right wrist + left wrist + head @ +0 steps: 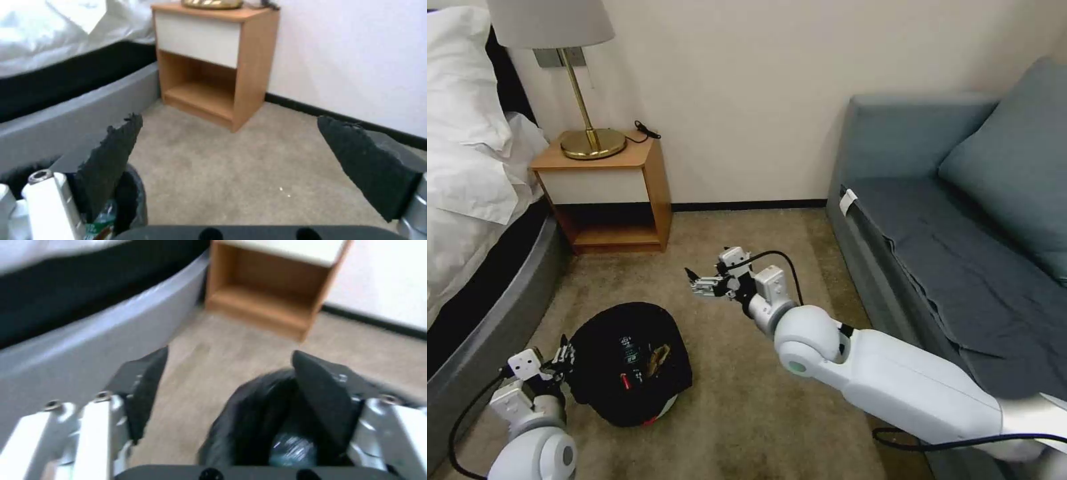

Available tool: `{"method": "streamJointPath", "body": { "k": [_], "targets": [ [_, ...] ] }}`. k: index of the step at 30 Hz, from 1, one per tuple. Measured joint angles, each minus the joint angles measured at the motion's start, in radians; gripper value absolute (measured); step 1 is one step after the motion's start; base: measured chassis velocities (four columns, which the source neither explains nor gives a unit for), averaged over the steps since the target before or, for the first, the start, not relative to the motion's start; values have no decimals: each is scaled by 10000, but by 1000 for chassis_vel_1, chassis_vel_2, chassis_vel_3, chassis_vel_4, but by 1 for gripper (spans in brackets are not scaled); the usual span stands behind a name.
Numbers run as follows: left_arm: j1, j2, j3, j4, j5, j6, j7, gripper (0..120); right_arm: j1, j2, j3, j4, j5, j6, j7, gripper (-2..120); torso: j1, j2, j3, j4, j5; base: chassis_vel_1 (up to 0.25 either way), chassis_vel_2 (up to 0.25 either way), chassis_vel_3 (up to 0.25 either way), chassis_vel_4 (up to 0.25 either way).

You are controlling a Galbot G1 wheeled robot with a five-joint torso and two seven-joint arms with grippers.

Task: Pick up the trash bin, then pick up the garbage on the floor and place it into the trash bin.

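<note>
The left gripper point(565, 355) sits at the rim of the trash bin point(627, 363), fingers apart astride the bag's edge. Garbage point(642, 360) lies inside the bin. Beyond it, the right gripper point(694, 281) hangs over bare carpet point(747, 400), jaws spread and empty, facing the nightstand point(607, 193).

In the head view the left pincer point(564, 357) sits against the bin point(627, 363) rim, too small to tell whether its fingers grip the liner, and the litter point(640, 363) inside is too small to sort piece by piece. The left wrist view is blurred: the far finger point(325, 390) covers part of the bin's rim. In the right wrist view a finger point(109, 163) hides most of the bin, and the bottle point(100, 226) is cut off by the edge.
</note>
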Motion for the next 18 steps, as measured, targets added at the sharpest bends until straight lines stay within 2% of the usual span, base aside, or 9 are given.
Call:
{"method": "streamJointPath", "body": {
  "k": [3, 4, 5, 8, 9, 12, 15, 16, 18],
  "targets": [
    [208, -10, 14, -284, 551, -734, 1206, 93, -602, -236, 892, 478, -149, 334, -39, 100, 0, 1, -1, -1, 1, 0, 0, 0, 0],
    [208, -10, 14, -284, 551, -734, 1206, 93, -602, -236, 892, 478, -149, 334, -39, 100, 0, 1, -1, -1, 1, 0, 0, 0, 0],
    [272, -10, 52, -364, 688, -963, 1660, 98, -981, -342, 1348, 668, -482, 715, -42, 100, -1, 0, -1, 0, 1, 0, 0, 0, 0],
    [288, 6, 132, -379, 996, -1429, 2299, 100, -2286, -572, 2876, 1263, -1569, 1230, -14, 100, -1, 1, -1, -1, 0, 0, 0, 0, 0],
    [288, 6, 132, -379, 996, -1429, 2299, 100, -2286, -572, 2876, 1263, -1569, 1230, -14, 100, -1, 1, -1, -1, 0, 0, 0, 0, 0],
    [273, 30, 305, -368, 1469, -1750, 2776, 100, -4456, -439, 5107, 2105, -2773, 1344, -20, 100, 0, 1, -1, -5, 0, 0, 0, 0, 0],
    [266, 37, 364, -369, 1568, -1811, 2868, 100, -5085, -252, 5811, 2338, -3239, 1417, -68, 100, 0, 1, -1, -4, 1, 0, 0, 0, 0],
    [274, 73, 427, -372, 1678, -1932, 3019, 100, -6049, 142, 6796, 2670, -3968, 1435, -218, 100, 0, 1, -1, -4, 0, 0, 0, 0, 0],
    [327, 132, 508, -401, 1747, -2042, 3099, 100, -7380, 934, 7734, 3063, -5086, 1507, -346, 100, -1, 1, -1, -3, 1, 0, 0, 0, 0]
  ]
}}
